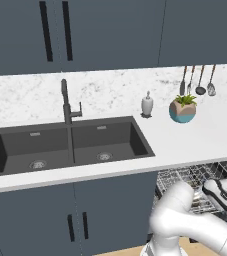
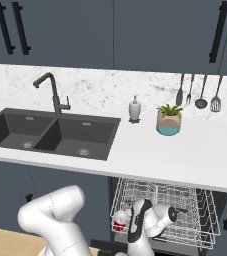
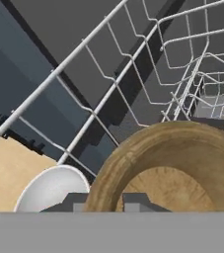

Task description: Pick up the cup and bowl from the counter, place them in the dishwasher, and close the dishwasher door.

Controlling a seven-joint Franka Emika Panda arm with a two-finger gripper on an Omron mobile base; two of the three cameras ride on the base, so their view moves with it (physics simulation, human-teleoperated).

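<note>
Gripper point(image 3: 105, 206) clamped on wooden bowl point(image 3: 177, 168) rim, bottom of hand view, over dishwasher rack point(image 2: 185, 200). Cup point(image 2: 120, 221) sits in rack (red outside). Tabletop point(image 2: 185, 155) holds neither. Left: release bowl, shut door.

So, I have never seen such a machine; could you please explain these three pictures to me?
It is a white robot arm on a driving base, in a simulated kitchen. Two pictures come from cameras behind the arm, left and right, the third from its hand. On the counter stand a soap dispenser and a potted plant, beside a dark sink. The claw is shut on the rim of a wooden bowl, low at the dishwasher rack.
</note>
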